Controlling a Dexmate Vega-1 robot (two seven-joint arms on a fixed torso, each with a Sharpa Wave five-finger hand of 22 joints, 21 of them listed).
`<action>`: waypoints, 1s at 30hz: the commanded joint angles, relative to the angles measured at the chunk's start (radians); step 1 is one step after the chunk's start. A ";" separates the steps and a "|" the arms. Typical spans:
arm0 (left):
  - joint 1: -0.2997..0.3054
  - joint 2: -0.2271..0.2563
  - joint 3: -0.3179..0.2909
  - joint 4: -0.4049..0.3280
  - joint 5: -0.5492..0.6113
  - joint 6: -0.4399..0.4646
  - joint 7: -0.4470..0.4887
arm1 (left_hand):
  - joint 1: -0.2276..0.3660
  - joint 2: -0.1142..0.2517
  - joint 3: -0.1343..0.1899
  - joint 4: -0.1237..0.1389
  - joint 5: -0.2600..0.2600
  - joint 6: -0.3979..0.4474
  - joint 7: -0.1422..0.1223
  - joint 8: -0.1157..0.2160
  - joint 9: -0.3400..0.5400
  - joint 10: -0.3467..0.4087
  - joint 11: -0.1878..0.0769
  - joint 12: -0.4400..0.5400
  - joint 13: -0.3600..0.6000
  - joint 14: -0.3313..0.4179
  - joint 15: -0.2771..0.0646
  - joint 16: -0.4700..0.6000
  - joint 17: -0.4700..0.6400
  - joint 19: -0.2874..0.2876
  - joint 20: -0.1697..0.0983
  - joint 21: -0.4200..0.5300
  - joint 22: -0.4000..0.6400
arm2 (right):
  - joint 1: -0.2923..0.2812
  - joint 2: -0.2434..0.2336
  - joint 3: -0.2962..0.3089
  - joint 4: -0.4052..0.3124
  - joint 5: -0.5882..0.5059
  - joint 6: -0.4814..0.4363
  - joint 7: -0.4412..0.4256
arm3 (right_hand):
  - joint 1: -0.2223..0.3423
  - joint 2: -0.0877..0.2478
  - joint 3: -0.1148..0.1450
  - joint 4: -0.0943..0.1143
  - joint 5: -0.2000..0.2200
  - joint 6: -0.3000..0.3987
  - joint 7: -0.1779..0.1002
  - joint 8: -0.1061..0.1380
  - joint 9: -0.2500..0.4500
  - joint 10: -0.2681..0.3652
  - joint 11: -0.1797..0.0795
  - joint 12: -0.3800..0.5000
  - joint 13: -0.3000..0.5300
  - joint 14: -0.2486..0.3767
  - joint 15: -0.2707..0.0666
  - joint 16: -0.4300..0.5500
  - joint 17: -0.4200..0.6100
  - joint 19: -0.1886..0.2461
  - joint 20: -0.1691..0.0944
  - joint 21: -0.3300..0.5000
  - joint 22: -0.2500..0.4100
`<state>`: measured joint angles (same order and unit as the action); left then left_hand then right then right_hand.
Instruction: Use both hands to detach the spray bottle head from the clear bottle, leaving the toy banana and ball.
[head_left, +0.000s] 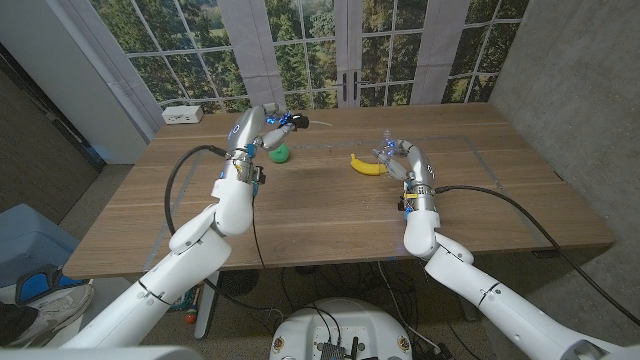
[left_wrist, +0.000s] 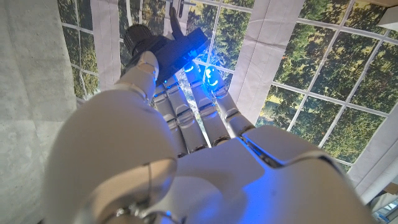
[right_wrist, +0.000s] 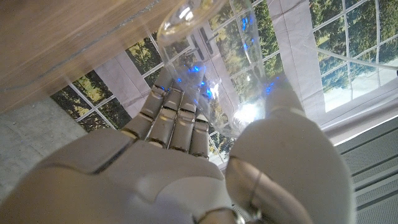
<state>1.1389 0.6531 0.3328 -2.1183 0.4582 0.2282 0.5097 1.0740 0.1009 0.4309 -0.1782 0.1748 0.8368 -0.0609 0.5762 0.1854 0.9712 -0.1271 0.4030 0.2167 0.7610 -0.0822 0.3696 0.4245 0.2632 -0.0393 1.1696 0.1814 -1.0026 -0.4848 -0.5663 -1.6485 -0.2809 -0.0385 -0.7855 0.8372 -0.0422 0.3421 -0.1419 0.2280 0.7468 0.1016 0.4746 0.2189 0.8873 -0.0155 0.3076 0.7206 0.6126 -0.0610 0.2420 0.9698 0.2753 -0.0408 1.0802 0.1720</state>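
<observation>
Wooden table (head_left: 300, 215) before tall windows. Left hand (head_left: 262, 128) gripping black spray head (head_left: 296, 122), lifted just beyond green ball (head_left: 279, 153). Right hand (head_left: 400, 158) clasping clear bottle (right_wrist: 211, 68) right of the ball, past banana (head_left: 366, 164). Apparently already separated, held apart; toys untouched.

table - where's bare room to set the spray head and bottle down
Free: the table's near half, between both forearms, and the right end beyond the right hand gripping the clear bottle. Crowded: the far strip, with the left hand holding the spray head above the green ball, and the banana.
</observation>
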 joint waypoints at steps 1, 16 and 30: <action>-0.011 0.084 0.009 -0.010 -0.025 0.043 -0.066 | 0.041 0.037 0.014 0.004 0.004 0.032 -0.023 0.009 0.281 0.091 -0.080 0.114 0.387 0.003 -0.160 -0.003 0.001 0.008 -0.036 0.005 0.002 | -0.006 -0.026 0.001 -0.092 0.023 -0.161 0.101 | 0.105 0.116 -0.013 0.010 0.000 0.313 -0.298 -0.015 -0.004 -0.168 -0.182 -0.085 -0.041 -0.113 -0.134 -0.048 -0.063 -0.075 -0.029 -0.046 0.001; -0.044 0.133 0.071 -0.008 0.054 0.150 -0.095 | 0.043 0.031 0.012 0.004 0.004 0.042 -0.022 0.010 0.266 0.103 -0.079 0.099 0.373 0.005 -0.160 -0.008 0.000 0.008 -0.039 0.005 0.001 | 0.025 0.004 -0.022 0.005 0.057 -0.136 0.074 | 0.099 0.125 -0.123 0.016 0.028 0.365 -0.327 -0.087 -0.007 -0.356 -0.193 -0.117 -0.156 -0.359 -0.108 -0.020 -0.188 -0.231 0.042 -0.228 -0.002; -0.082 0.144 0.155 0.015 0.115 0.207 -0.132 | 0.047 0.025 0.009 0.003 0.004 0.051 -0.024 0.010 0.253 0.117 -0.078 0.089 0.365 0.008 -0.160 -0.010 -0.001 0.003 -0.040 0.003 0.001 | 0.060 0.044 -0.060 0.155 -0.005 -0.062 -0.072 | 0.110 0.134 -0.153 0.016 0.039 0.385 -0.327 -0.109 -0.007 -0.392 -0.193 -0.116 -0.191 -0.395 -0.101 -0.008 -0.219 -0.246 0.063 -0.285 -0.002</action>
<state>1.0845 0.7830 0.4282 -2.1179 0.5219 0.3832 0.4089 1.0801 0.0948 0.4309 -0.1782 0.1738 0.8442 -0.0537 0.5762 0.1853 0.9807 -0.1178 0.4096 0.2167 0.7610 -0.0822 0.3640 0.4220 0.2632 -0.0393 1.1696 0.1816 -0.9678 -0.4664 -0.5974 -1.5968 -0.2451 -0.1428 -0.7669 0.8263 -0.0308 0.1955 -0.1254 0.2593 0.7760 0.0907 0.3695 0.2092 0.6918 -0.0201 0.1885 0.5333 0.2247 -0.0393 0.2268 0.7522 0.0259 0.0164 0.8036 0.1675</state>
